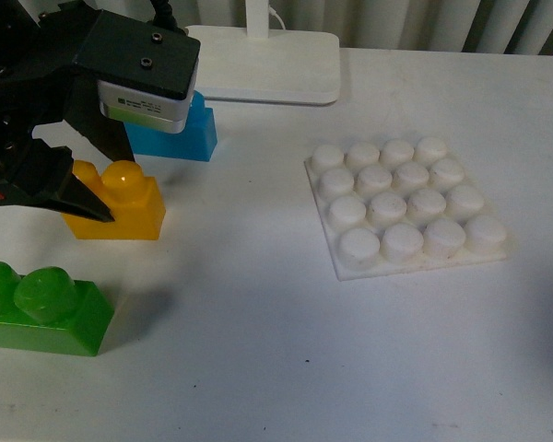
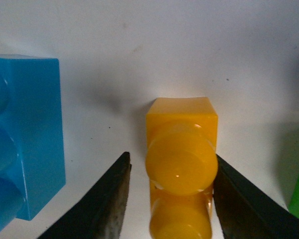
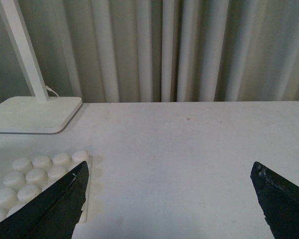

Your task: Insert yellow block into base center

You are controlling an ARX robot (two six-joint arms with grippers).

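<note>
While the yellow block (image 2: 182, 159) is sitting well left of the base (image 1: 344, 270), the left gripper (image 2: 171, 157) is straddling it, jaws partly apart, with a gap showing on one side.

Risk: uneven closing could twist it askew.

Right gripper (image 3: 170, 167) is gaping wide, holding nothing.

Wrist-camera label (image 1: 140, 107): writing unreadable.

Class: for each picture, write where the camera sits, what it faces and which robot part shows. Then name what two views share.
Front: on the body, looking down at the table, with yellow block and base; left jaws show.
Left wrist: looks down between the left jaws at the yellow block.
Right wrist: looks level across the table to curtains; open right jaws show.
Shared: front and right wrist both show the base.
</note>
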